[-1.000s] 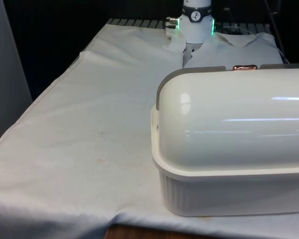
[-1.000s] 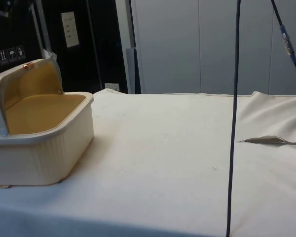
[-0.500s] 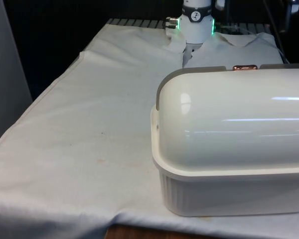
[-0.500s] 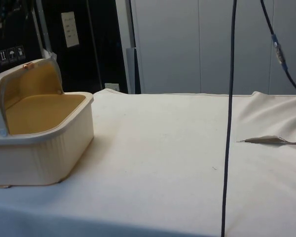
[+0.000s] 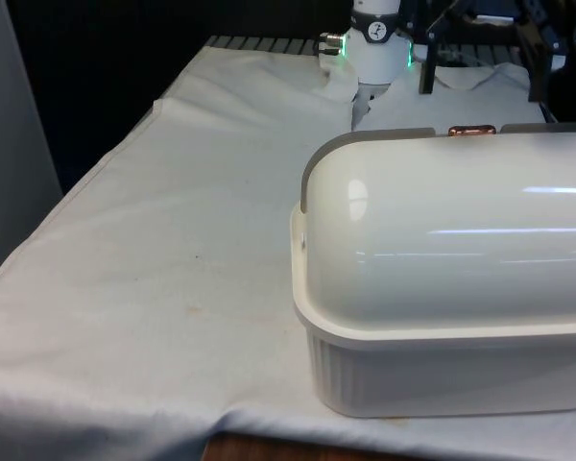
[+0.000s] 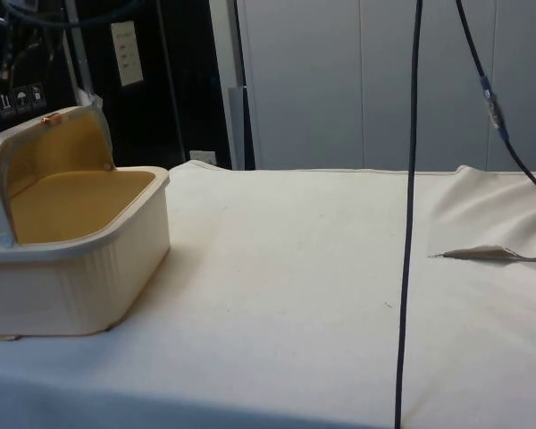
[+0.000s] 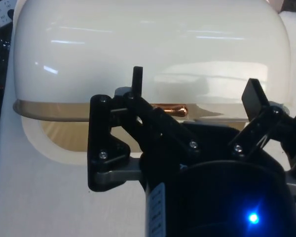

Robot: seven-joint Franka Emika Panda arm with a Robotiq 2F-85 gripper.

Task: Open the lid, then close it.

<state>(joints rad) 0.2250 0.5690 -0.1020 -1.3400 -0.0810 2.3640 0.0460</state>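
A cream bread box stands at the front view's right, its back to that camera. Its domed white lid is rolled back, with a copper handle at the top edge. The side view shows the box open, its tan inside bare and the handle up high. My gripper hangs above and behind the box, open, with nothing between its fingers. In the wrist view my gripper is spread over the lid, with the handle just below it and apart from both fingers.
White cloth covers the table, with wide free room at the front view's left. A black cable hangs down across the side view. A fold in the cloth lies at the side view's right.
My gripper has come down into the front view, above and behind the box. The hanging cable has swung a little to the side view's left. The box and lid have not moved.
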